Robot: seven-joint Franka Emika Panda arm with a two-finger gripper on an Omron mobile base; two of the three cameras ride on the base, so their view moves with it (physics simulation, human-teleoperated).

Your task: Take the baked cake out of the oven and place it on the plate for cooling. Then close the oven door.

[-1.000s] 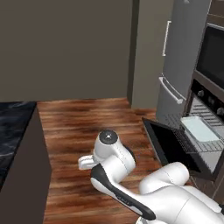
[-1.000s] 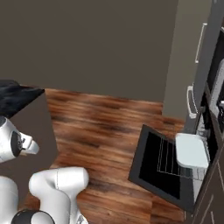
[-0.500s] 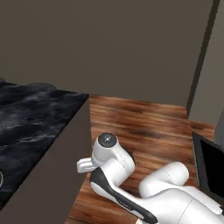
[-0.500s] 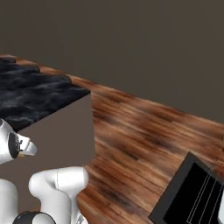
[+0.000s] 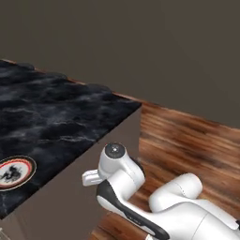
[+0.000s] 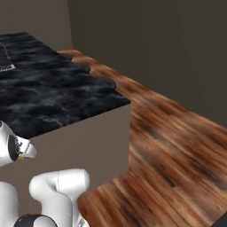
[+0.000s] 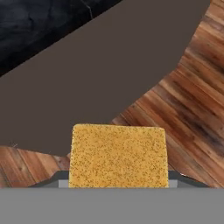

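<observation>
The cake [image 7: 118, 161], a golden speckled square block, sits right at the hand camera with my gripper [image 7: 118, 183] shut on it. It hangs low over the wooden floor, beside the counter's brown side panel [image 7: 109, 78]. The plate [image 5: 31, 164], white with a red rim and a dark pattern, lies on the black marble counter [image 5: 61, 112] at the far left edge of the left base view. My arm's elbow [image 5: 115, 164] is folded in front of the counter's near corner. The oven is out of view, and only a dark corner of the oven door shows at the bottom right of the right base view.
The black marble counter [image 6: 53, 88] ends in a square corner with a brown side wall [image 6: 88, 142]. Wooden floor [image 6: 177, 146] stretches to the right of it. A dark wall [image 5: 140, 47] runs behind.
Both base views have swung left as the base turned. The oven with its open door has slid almost wholly off to the right, and the counter and plate have come in.
</observation>
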